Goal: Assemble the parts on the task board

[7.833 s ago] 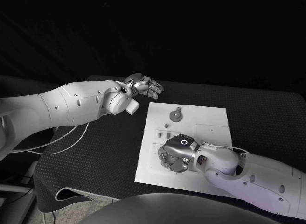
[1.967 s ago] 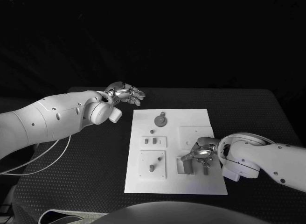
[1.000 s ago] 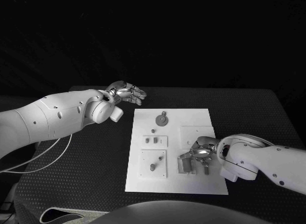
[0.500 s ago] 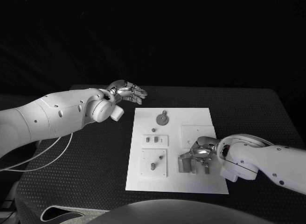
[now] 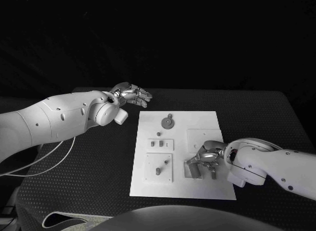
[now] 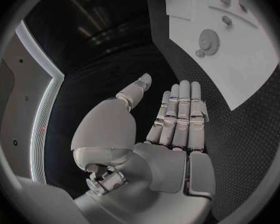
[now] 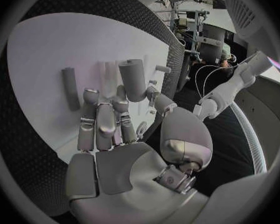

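The white task board (image 5: 200, 124) lies in the middle of the black table. A grey gear (image 5: 169, 123) sits near its far end, with small grey pegs (image 5: 155, 143) in blocks on its left half. My right hand (image 5: 206, 160) hovers over the board's right half, fingers curled down. A thick grey peg (image 7: 133, 78) stands between its thumb and fingers, seemingly pinched. A slim grey bar (image 7: 70, 88) lies flat on the board (image 7: 47, 50) beside the fingers. My left hand (image 5: 131, 94) hovers off the board's far left corner, fingers straight and close together, holding nothing (image 6: 174, 124).
The left wrist view shows the board (image 6: 246, 69) and its gear (image 6: 210, 37) out beyond the fingertips. Black mat (image 5: 95, 159) lies wide on both sides of the board. A thin cable (image 5: 57, 154) hangs under my left arm.
Over the last second the thick grey peg has tilted slightly. Since the oldest frame my right hand has gone from the board's left half to its right half.
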You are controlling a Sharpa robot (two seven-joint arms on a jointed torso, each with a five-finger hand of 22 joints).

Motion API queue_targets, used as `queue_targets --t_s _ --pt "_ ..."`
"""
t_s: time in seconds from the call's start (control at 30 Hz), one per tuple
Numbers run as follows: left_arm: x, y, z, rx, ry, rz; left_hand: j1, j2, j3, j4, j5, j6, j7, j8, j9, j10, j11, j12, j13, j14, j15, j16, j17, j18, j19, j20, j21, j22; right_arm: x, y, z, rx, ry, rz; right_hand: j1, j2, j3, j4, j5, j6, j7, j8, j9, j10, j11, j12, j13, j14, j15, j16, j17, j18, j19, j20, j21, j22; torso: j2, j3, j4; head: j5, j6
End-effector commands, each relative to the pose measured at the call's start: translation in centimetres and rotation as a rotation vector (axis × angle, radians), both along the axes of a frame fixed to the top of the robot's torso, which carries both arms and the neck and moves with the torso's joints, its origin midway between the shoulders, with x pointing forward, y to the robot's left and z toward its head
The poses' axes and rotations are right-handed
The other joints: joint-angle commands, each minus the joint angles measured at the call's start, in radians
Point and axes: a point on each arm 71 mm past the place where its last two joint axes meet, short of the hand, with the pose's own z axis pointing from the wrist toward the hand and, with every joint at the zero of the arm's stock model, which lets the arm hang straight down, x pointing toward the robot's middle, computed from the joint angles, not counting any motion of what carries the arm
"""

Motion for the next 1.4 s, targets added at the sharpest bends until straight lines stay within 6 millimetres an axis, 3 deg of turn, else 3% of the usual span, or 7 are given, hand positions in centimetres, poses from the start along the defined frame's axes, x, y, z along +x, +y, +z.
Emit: queue_targets --t_s 0.03,0.13,0.23,0.57,0.97,1.4 --pt "-0.03 -0.23 0.1 -0.006 -0.001 -0.015 -0.008 0.0 0.0 0.007 -0.001 -0.008 -0.002 0.005 -0.001 -0.007 -0.001 0.004 0.001 0.0 0.006 -0.006 0.001 0.002 -0.003 0.001 0.006 -0.001 -0.26 0.13 -0.25 -0.001 0.017 0.017 -0.007 -0.056 0.024 0.052 0.004 -0.004 0.011 -0.009 -0.004 -0.004 0.006 -0.005 0.0 -0.013 -0.002 -0.002 -0.009 0.014 0.008 -0.005 -0.005 0.011 0.0 -0.0001 0.0004 0.0 0.0" --pt "-0.03 -0.23 0.1 -0.006 -0.001 -0.015 -0.008 0.0 0.0 0.007 -0.001 -0.008 -0.002 0.005 -0.001 -0.008 -0.001 0.004 0.001 0.0 0.006 -0.006 0.001 0.002 -0.003 0.001 0.006 -0.001 -0.3 0.17 -0.28 -0.002 0.023 0.024 0.001 -0.084 0.029 0.068 0.004 -0.01 0.014 -0.013 -0.005 -0.007 0.008 -0.005 0.001 -0.02 0.0 -0.002 -0.018 0.014 0.007 -0.005 -0.005 0.013 0.0 -0.0005 0.0005 0.0 -0.001" --pt "-0.03 -0.24 0.1 -0.006 -0.001 -0.015 -0.008 0.0 0.0 0.008 -0.001 -0.008 -0.002 0.005 -0.001 -0.008 -0.001 0.004 0.001 0.0 0.006 -0.006 0.001 0.002 -0.003 0.001 0.006 -0.001 -0.34 0.22 -0.28 -0.002 0.024 0.026 0.005 -0.096 0.029 0.074 0.004 -0.015 0.016 -0.016 -0.006 -0.011 0.01 -0.006 0.002 -0.026 0.001 -0.003 -0.024 0.014 0.004 -0.004 -0.005 0.014 0.0 -0.0005 0.0005 0.0 -0.001" --pt "-0.03 -0.23 0.1 -0.006 -0.001 -0.015 -0.008 0.0 0.0 0.008 -0.001 -0.009 -0.001 0.005 -0.002 -0.008 0.0 0.004 0.001 0.0 0.006 -0.006 0.002 0.003 -0.003 0.001 0.006 -0.002 -0.23 0.13 -0.25 -0.002 0.012 0.015 0.008 -0.092 0.03 0.084 0.004 -0.015 0.016 -0.016 -0.005 -0.012 0.01 -0.006 0.003 -0.026 0.002 -0.002 -0.024 0.014 0.003 -0.003 -0.005 0.015 0.0 -0.0004 0.0005 0.001 0.0" --pt "-0.04 -0.22 0.1 -0.005 0.0 -0.015 -0.009 -0.001 0.0 0.009 -0.001 -0.009 -0.001 0.005 -0.002 -0.009 0.0 0.004 0.001 0.0 0.006 -0.007 0.002 0.002 -0.003 0.001 0.006 -0.002 -0.21 0.09 -0.25 -0.003 0.011 0.015 -0.03 -0.127 0.013 0.138 0.004 -0.018 0.017 -0.018 -0.005 -0.016 0.011 -0.005 0.004 -0.034 0.003 0.001 -0.033 0.014 -0.002 -0.001 -0.006 0.016 0.0 -0.0006 0.0004 0.001 0.0" --pt "-0.05 -0.18 0.09 -0.005 0.001 -0.015 -0.008 -0.001 0.0 0.01 -0.001 -0.009 -0.001 0.006 -0.002 -0.009 0.0 0.005 0.001 0.0 0.006 -0.007 0.002 0.003 -0.004 0.001 0.006 -0.002 -0.17 0.03 -0.22 -0.012 -0.002 0.025 -0.035 -0.128 0.009 0.146 0.004 -0.019 0.017 -0.02 -0.005 -0.018 0.011 -0.006 0.004 -0.036 0.003 0.002 -0.035 0.014 -0.004 -0.002 -0.006 0.016 0.0 -0.0003 0.0 0.003 -0.002"
